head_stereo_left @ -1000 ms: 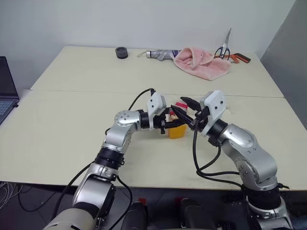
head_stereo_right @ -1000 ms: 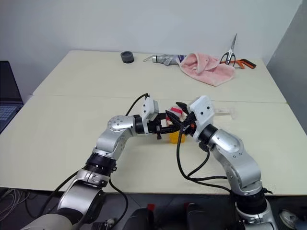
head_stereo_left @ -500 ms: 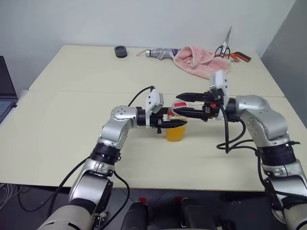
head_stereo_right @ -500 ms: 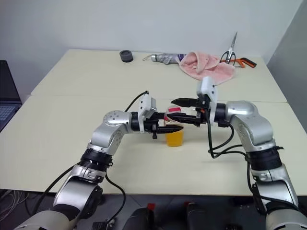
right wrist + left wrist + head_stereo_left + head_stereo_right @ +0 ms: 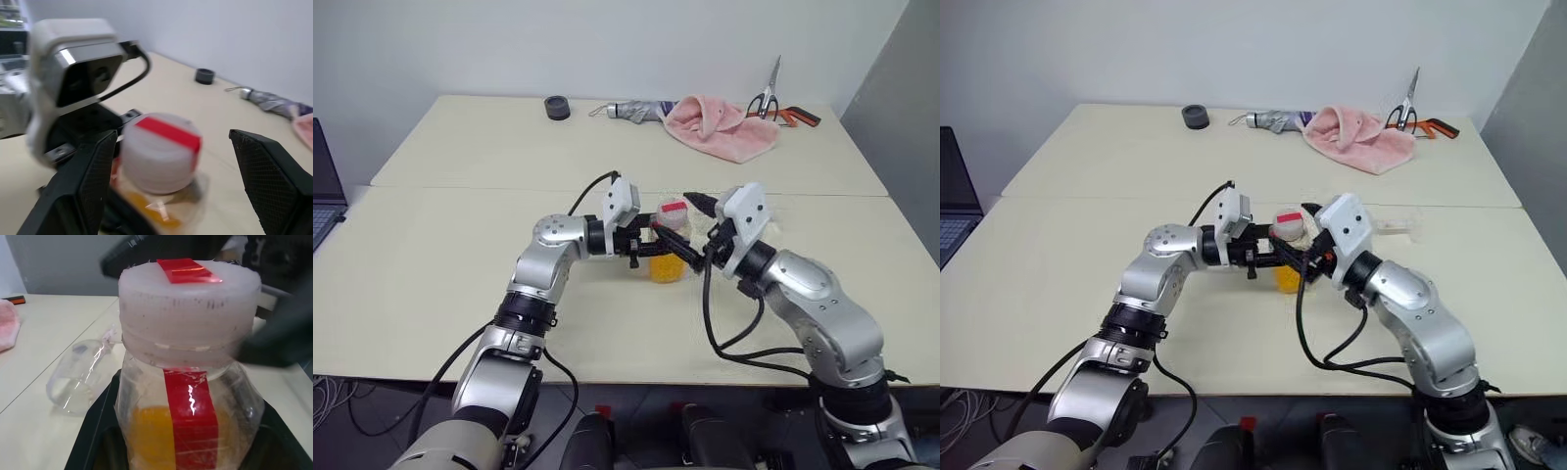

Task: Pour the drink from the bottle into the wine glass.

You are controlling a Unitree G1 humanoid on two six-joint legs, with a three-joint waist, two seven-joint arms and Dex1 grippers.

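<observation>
Two grippers work at one bottle (image 5: 670,253) near the middle of the table (image 5: 431,264). Our left gripper (image 5: 658,247) is clamped on the bottle's body and holds it upright, cap (image 5: 190,308) on, with the drink (image 5: 154,438) filling the lower part. Our right gripper (image 5: 173,166) stands with its fingers (image 5: 88,178) spread wide to either side of the cap, touching nothing that we can see.

We judge the cap is the step in hand, and several things could go wrong. If the right fingers close off-centre, they may skid on the smooth cap rather than turn it. If they twist hard while the left grip is only on the soft plastic body, the bottle could turn in the grip or get squeezed, and drink could spill once the cap loosens. The glass (image 5: 80,377) lies on its side on the table just beyond the bottle, so pouring now would miss it; it would need to be stood up first, and a nudge from either arm could roll it.

We count one bottle, one glass, one pink cloth (image 5: 720,127), one pair of scissors (image 5: 767,96), one folded umbrella (image 5: 636,111) and one small dark ring (image 5: 557,107) at the far edge.
</observation>
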